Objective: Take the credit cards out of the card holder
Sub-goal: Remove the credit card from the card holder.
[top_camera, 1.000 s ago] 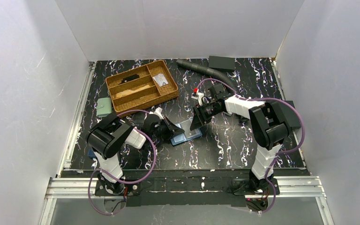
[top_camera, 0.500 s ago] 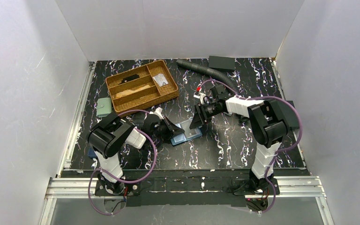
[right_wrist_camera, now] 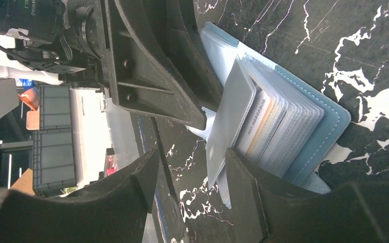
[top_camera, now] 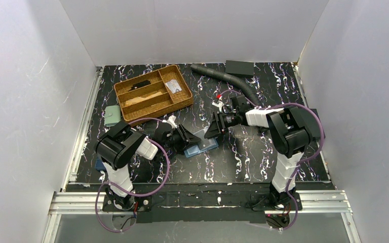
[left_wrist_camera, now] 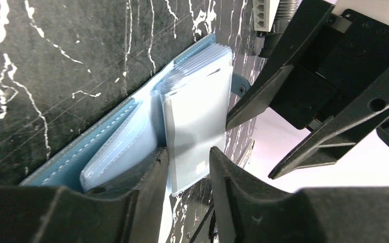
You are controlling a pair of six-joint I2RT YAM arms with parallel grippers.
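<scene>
Card holder [top_camera: 200, 146], a small teal-blue bifold wallet, lies opened on the black, white-veined table [top_camera: 253, 162] near its middle in the top view. The left gripper [top_camera: 187, 138] is at its left end and the right gripper [top_camera: 210, 132] at its far right corner. A brown woven compartment tray [top_camera: 152, 93], a pale green pouch [top_camera: 112, 115] and a black ribbed hose [top_camera: 223, 76] lie well apart toward the back. Left wrist view: the card holder shows its lighter blue lining and a fan of clear sleeves. A pale whitish-blue rectangular card [left_wrist_camera: 197, 116] sticks out of the fan toward the camera, and its near end lies in the narrow gap between the left jaws, which stand slightly apart; whether they touch it cannot be told. The right gripper's black fingers reach in from the right, one tip just beside the card's edge. Right wrist view: the sleeves stand fanned over the blue cover, with an orange-striped printed card [right_wrist_camera: 260, 126] lodged among them. A grey-white leaf is lifted from the stack, its free edge between the right jaws, which are parted wide and clamp nothing.
</scene>
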